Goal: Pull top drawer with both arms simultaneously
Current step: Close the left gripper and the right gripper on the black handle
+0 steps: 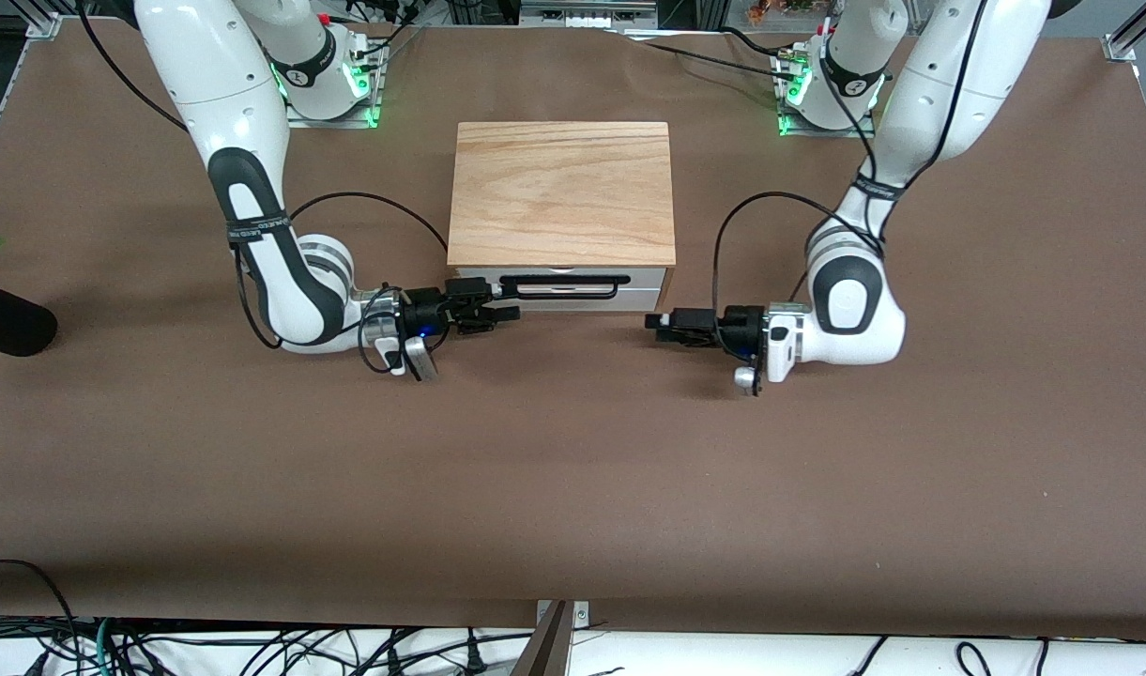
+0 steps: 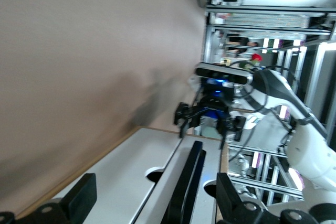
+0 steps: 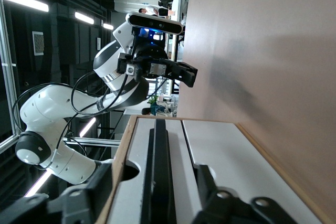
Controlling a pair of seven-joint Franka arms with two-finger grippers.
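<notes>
The top drawer [image 1: 646, 276] is shut in the oak-topped cabinet [image 1: 561, 192]. Its white front carries the black bar handle [image 1: 563, 282]. My right gripper [image 1: 505, 314] is low in front of the drawer, at the handle's end toward the right arm. It is open, with the handle [image 3: 160, 166] running between its fingers [image 3: 207, 182]. My left gripper [image 1: 655, 322] is open in front of the cabinet corner toward the left arm's end. The handle [image 2: 186, 182] lines up between its fingers [image 2: 84, 195]. Neither gripper grips anything. Each wrist view shows the other gripper farther off.
A lower white drawer front [image 1: 643, 299] sits under the top one. A black cylinder [image 1: 9, 324] lies at the table's edge at the right arm's end. Both arm bases [image 1: 333, 80] [image 1: 821, 89] stand farther from the camera than the cabinet.
</notes>
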